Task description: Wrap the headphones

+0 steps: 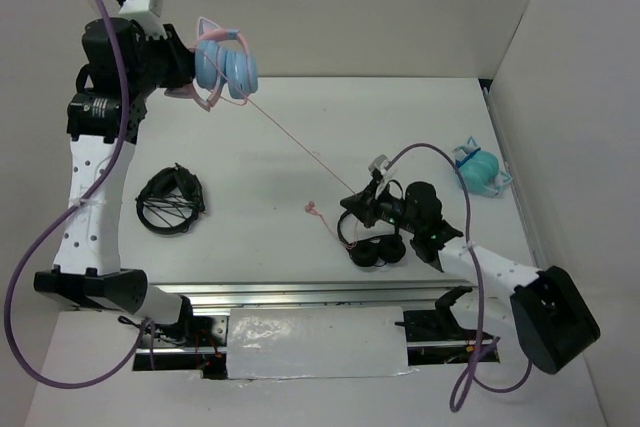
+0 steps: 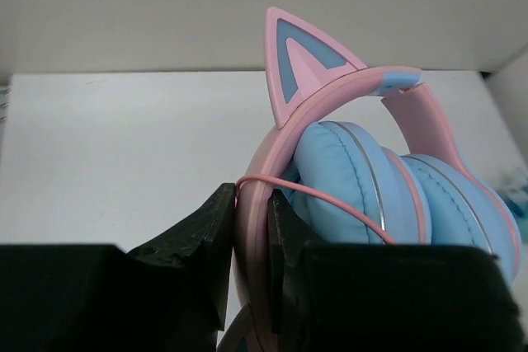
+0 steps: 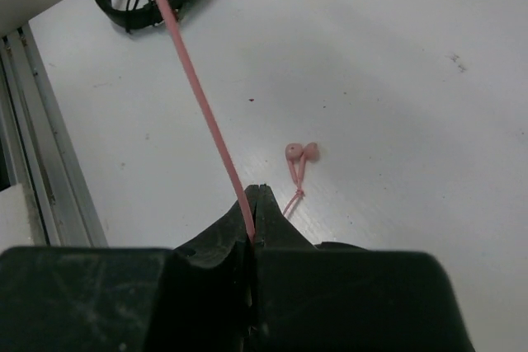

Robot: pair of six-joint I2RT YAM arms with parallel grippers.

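- Top view: our left hand [image 1: 198, 87] holds the headphones [image 1: 225, 65] aloft, beyond the black headphones [image 1: 172, 199]. The cable [image 1: 300, 142] runs taut to our right hand [image 1: 352, 205], right of the black headphones.
- Left wrist: this hand is clamped on the pink headband [image 2: 330, 96], and one cable loop crosses it.
- Right wrist: this hand is pinched closed on the cable. We judge that more tension could slip the cable or twist the headband free.

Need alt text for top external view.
Left gripper holds light blue over-ear headphones with pink headband and cat ears far left; their thin pink cable runs straight to the right gripper, which pinches it. Black headphones at left and teal headphones at right lie on the white table.
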